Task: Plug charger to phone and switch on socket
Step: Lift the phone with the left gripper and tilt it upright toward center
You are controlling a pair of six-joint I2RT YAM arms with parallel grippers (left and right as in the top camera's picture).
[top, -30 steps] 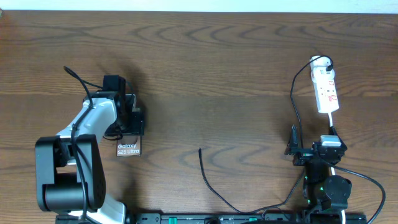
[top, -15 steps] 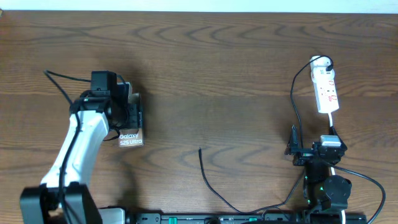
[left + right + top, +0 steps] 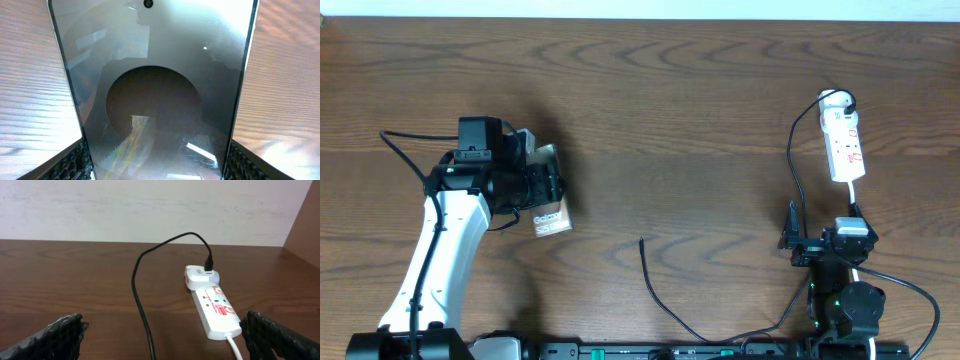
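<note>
While the left gripper (image 3: 542, 188) clamps the phone (image 3: 155, 100) by its long edges between its fingers (image 3: 75, 165) near the left edge of the table (image 3: 670, 100), the right gripper (image 3: 162, 330) gapes wide, empty.

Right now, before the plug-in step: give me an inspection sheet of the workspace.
surface: brown wood-grain table.
job's things: phone at left, held, skewed to the table edge; charger tip lies free at centre, not in the phone; socket far right, switch state unreadable.
clutter: nothing seen.
grippers: left gripper shut on the phone; right gripper open, empty, facing the socket.
cables: charger runs from a white adapter at the socket's far end; white cord leaves its near end.
surroundings: pale wall behind the table.
</note>
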